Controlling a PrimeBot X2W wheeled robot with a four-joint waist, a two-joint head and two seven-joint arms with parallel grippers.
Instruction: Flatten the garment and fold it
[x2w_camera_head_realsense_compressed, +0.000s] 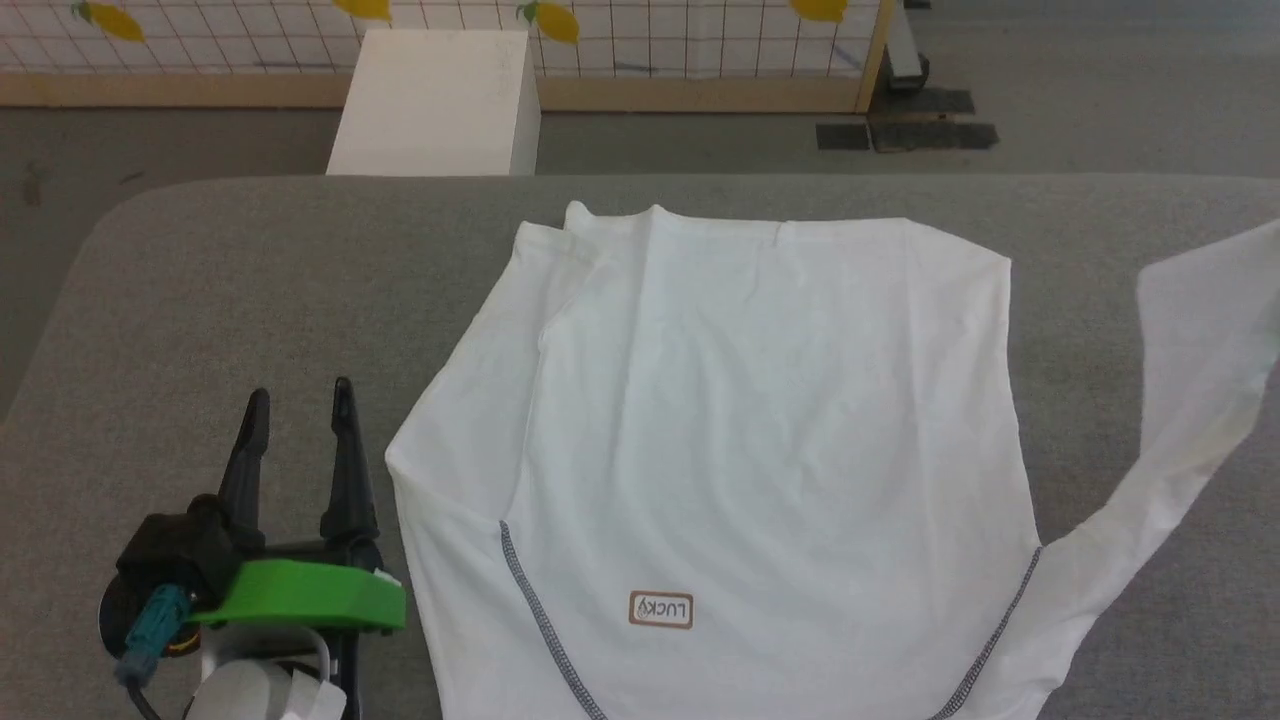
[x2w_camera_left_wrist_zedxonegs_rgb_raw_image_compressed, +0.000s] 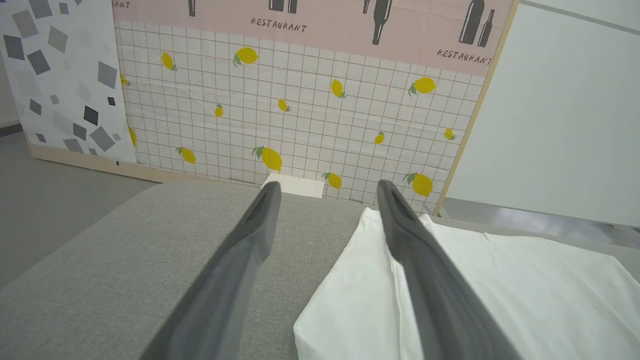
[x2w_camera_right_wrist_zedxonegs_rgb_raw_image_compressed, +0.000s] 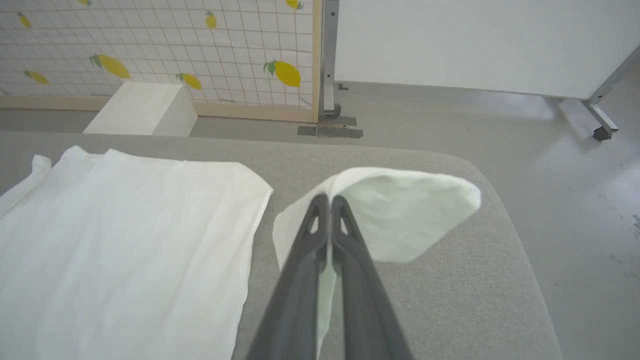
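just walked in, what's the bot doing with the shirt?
The robot is working on a white garment spread on the grey table. Its right gripper is shut on the sleeve on its right, holding it raised. The left gripper is open beside the garment's left edge, holding nothing.

We logged garment (x2w_camera_head_realsense_compressed: 760, 420) lying on table (x2w_camera_head_realsense_compressed: 230, 280), right of centre, far hem near table's far edge. Left gripper (x2w_camera_head_realsense_compressed: 300, 390) sat over table just left of garment's left edge, fingers apart, pointing away from us. We found sleeve (x2w_camera_head_realsense_compressed: 1190, 340) on garment's right side drawn off rightward, raised above table, its end pinched between fingers of right gripper (x2w_camera_right_wrist_zedxonegs_rgb_raw_image_compressed: 329, 199). Box (x2w_camera_head_realsense_compressed: 430, 100) stood on floor (x2w_camera_head_realsense_compressed: 1100, 80) behind table, left of garment's far hem. Panel (x2w_camera_head_realsense_compressed: 650, 40) stood behind box.
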